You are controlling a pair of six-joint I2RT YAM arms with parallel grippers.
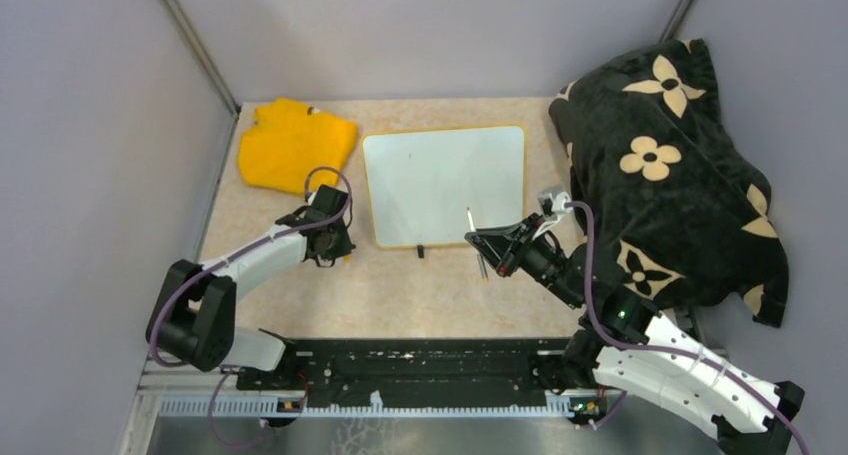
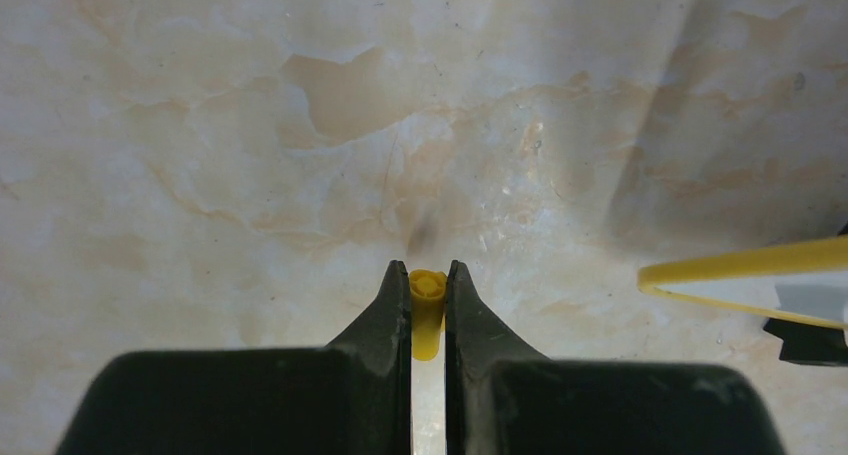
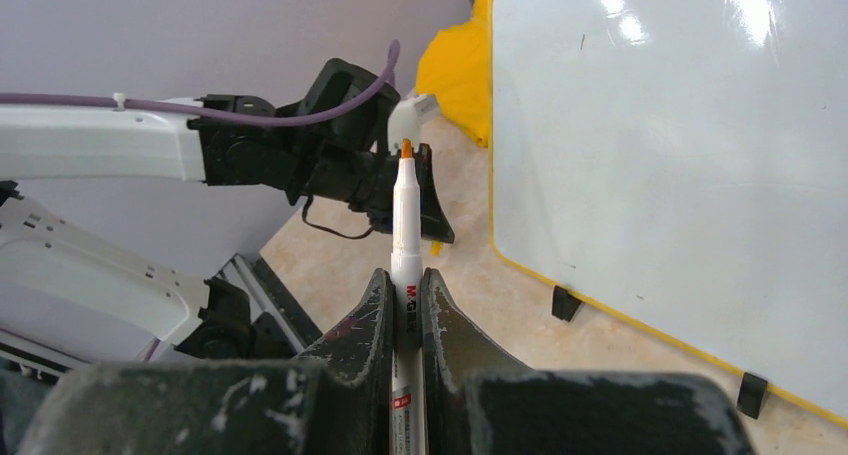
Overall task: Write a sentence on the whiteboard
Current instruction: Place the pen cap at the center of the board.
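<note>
A crumpled yellow cloth [image 1: 296, 145] lies at the far left corner of the beige marbled table [image 1: 400, 295]. A black blanket [image 1: 665, 175] with cream flower prints is heaped along the right edge, from the far right corner toward the near side.

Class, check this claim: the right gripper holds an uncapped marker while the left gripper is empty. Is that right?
The left gripper is not empty: it is shut on a small yellow cap, as the left wrist view shows. The right gripper does hold an uncapped marker.
</note>
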